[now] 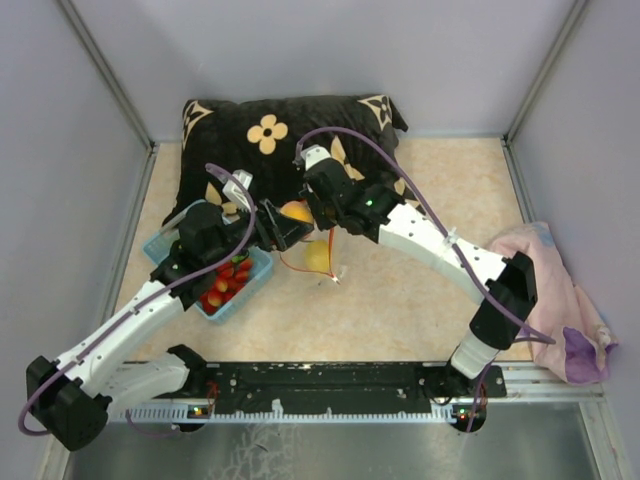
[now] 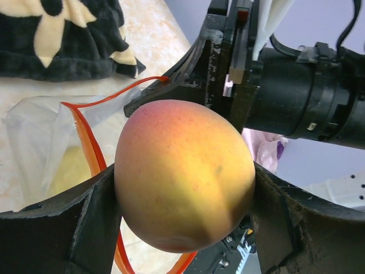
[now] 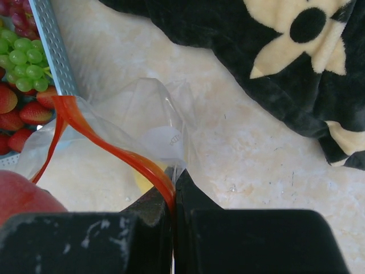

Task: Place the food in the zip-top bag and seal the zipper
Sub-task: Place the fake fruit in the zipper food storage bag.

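Note:
My left gripper (image 2: 185,194) is shut on the orange peach (image 2: 183,174) and holds it over the open mouth of the clear zip-top bag (image 2: 40,142). The peach also shows in the top view (image 1: 295,211). My right gripper (image 3: 174,191) is shut on the bag's red-orange zipper (image 3: 125,151) and holds one edge up. A yellow pear-like fruit (image 1: 317,256) lies inside the bag (image 3: 137,114). Red strawberries (image 3: 25,111) and green grapes (image 3: 23,63) sit in the light blue basket (image 1: 238,298).
A black cushion with cream flowers (image 1: 290,135) lies behind the bag. A pink cloth (image 1: 560,295) is heaped at the right wall. Grey walls close in the table on three sides.

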You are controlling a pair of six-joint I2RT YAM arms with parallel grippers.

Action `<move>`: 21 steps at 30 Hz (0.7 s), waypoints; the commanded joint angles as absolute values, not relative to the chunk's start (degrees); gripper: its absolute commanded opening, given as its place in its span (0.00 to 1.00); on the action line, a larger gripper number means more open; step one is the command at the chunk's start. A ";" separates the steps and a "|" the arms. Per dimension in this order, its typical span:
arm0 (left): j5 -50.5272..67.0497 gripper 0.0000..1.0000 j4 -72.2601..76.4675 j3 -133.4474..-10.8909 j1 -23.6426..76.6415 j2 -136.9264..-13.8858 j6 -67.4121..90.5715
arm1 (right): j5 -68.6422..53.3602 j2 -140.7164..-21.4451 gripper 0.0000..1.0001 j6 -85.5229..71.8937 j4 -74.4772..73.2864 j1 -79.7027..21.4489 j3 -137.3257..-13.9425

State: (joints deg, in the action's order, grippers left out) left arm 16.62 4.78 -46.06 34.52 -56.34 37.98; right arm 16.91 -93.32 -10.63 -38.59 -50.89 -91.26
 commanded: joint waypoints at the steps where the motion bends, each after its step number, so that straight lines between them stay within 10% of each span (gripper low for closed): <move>1: 11.18 0.67 3.60 -46.32 35.59 -56.62 34.58 | 14.82 -93.17 0.00 -12.04 -36.21 -51.26 -95.01; 21: 2.51 0.95 -11.72 -51.92 38.76 -58.76 28.74 | 11.38 -92.64 0.02 -14.21 -35.33 -51.26 -94.77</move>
State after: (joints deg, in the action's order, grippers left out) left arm 4.86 -8.73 -47.81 38.28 -59.94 29.85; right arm 12.45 -93.43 -13.15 -38.52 -50.89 -91.31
